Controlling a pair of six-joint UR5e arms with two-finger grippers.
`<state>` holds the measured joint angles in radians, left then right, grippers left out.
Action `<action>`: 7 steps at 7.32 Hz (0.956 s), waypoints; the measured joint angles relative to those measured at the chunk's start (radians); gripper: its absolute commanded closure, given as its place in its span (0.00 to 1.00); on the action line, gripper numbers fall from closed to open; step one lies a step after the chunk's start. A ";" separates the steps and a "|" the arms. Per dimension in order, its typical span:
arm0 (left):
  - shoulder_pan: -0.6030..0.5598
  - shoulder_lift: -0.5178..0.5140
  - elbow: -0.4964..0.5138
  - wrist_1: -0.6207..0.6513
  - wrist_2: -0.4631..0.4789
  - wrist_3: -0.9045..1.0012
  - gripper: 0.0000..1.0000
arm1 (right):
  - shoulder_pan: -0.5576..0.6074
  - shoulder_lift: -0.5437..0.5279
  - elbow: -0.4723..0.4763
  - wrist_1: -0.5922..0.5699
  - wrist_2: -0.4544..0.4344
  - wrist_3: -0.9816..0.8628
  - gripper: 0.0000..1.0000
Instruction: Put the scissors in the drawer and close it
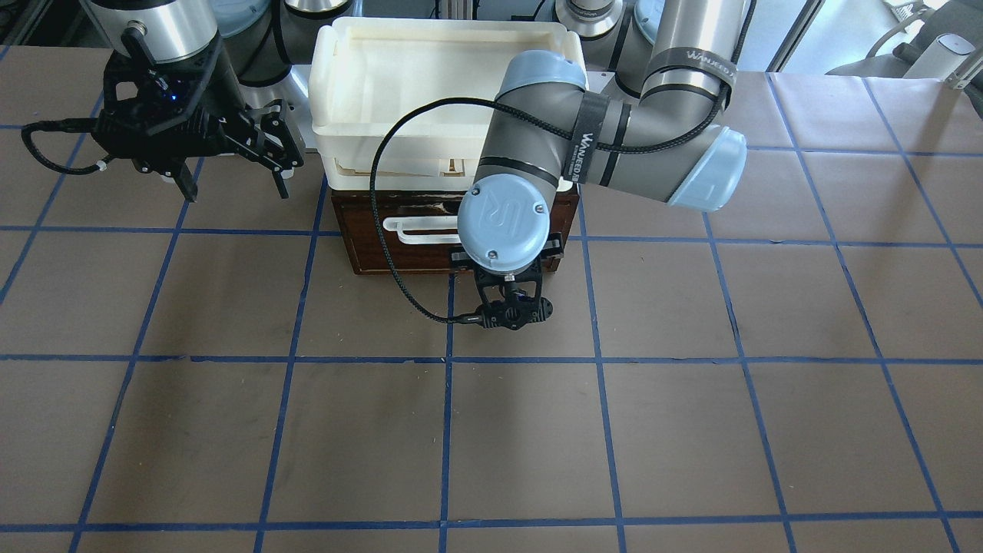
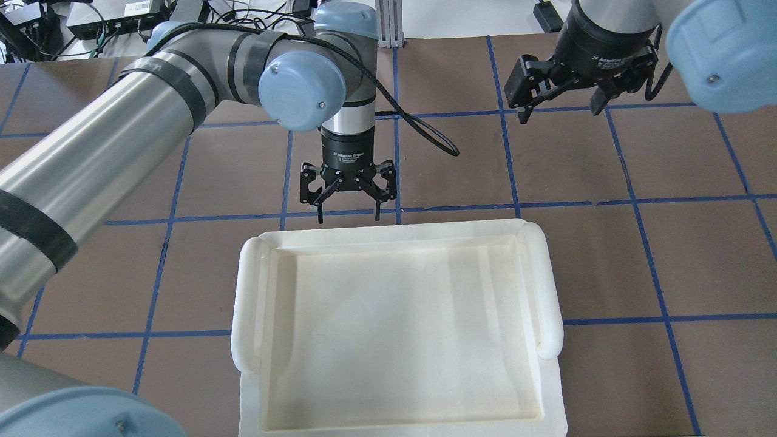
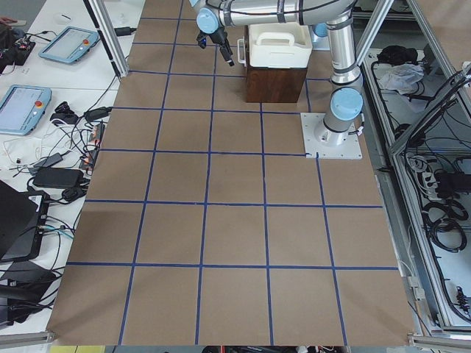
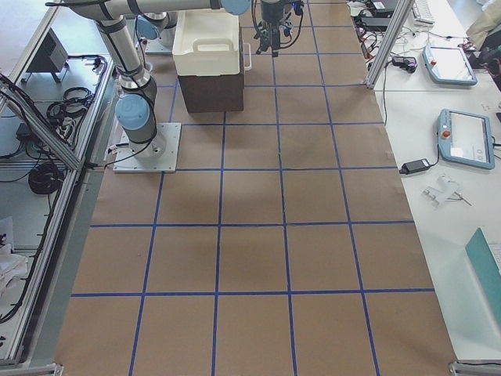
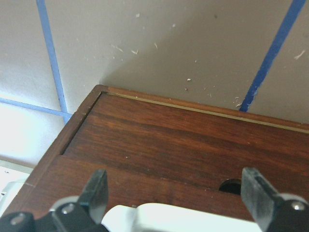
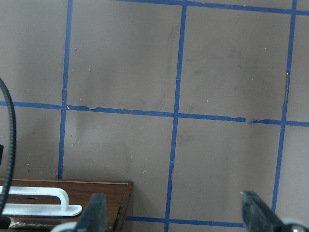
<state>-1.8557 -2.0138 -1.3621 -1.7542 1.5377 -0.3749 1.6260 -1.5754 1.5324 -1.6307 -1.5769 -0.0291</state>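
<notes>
Drawer [image 1: 367, 250]: dark brown front faced the operators' side, mid-table, under the tray. In the L wrist view the front lay flush w/ its frame, so it looked pushed in.
Handle [image 1: 418, 228]: white bar, running across the drawer front.
L gripper [image 2: 349, 216]: there it was, pointing down at a slant right in front of the drawer face, just past the tray's far rim in the overhead view. Fingers were spread wide, gripping nothing.
Drawer vs L gripper: wrist view had the handle showing btwn the 2 fingers, w/ the brown front filling the frame beyond them. Touching or not, couldn't tell.
R gripper [image 1: 236, 193]: off to the robot's right of the drawer, well apart from it, above the table. Fingers were apart, nothing btwn them.
Scissors: showed in no view, so couldn't tell where they were.
Tray [image 2: 546, 285]: cream-white, sat on top of the drawer unit.
Table [image 1: 691, 430]: brown top w/ a blue tape grid.
Count: 1 drawer, 1 handle, 1 tray, 2 grippers.
</notes>
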 measured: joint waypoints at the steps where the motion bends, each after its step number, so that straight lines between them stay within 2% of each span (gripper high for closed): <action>1: 0.037 0.013 0.039 0.027 0.001 0.060 0.00 | 0.000 0.000 0.000 0.000 0.000 0.000 0.00; 4: 0.169 0.094 0.079 0.171 0.001 0.305 0.00 | 0.000 0.000 0.000 0.000 0.000 0.000 0.00; 7: 0.264 0.174 0.069 0.217 0.007 0.440 0.00 | 0.000 0.000 0.000 0.000 -0.001 0.000 0.00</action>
<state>-1.5917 -1.8399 -1.2934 -1.5374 1.5448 0.0651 1.6260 -1.5755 1.5324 -1.6307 -1.5775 -0.0290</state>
